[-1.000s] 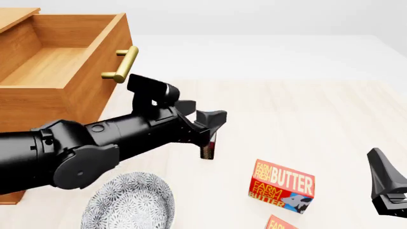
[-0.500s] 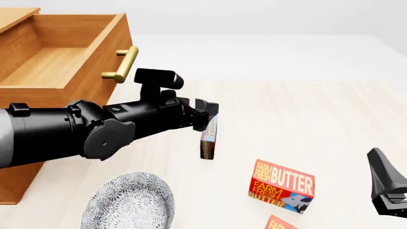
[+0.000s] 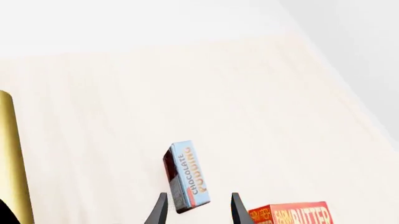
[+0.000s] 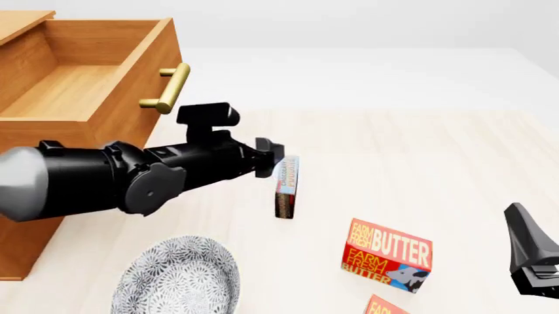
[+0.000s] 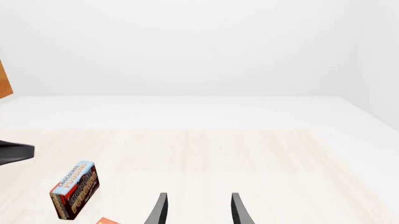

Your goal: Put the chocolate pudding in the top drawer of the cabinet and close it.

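Note:
The chocolate pudding (image 4: 287, 185) stands on its edge on the table, blue top up and brown end down, also seen in the left wrist view (image 3: 186, 175) and the right wrist view (image 5: 76, 189). My left gripper (image 4: 269, 156) hovers just left of its upper part. Its fingers are open (image 3: 198, 209), and nothing is between the tips. The top drawer (image 4: 78, 85) of the cabinet (image 4: 22, 23) is pulled out, showing its brass handle (image 4: 167, 88). My right gripper (image 4: 528, 261) stays at the right edge, open and holding nothing (image 5: 198, 209).
A red butter box (image 4: 387, 255) stands right of the pudding, with a second one (image 4: 384, 306) at the lower edge. A patterned plate (image 4: 179, 278) lies near the front, under my left arm. The drawer handle (image 3: 9, 154) shows in the left wrist view.
My left gripper has drawn back to the left and up from around the pudding, which is now mostly uncovered and stays standing in place. The right arm has not moved.

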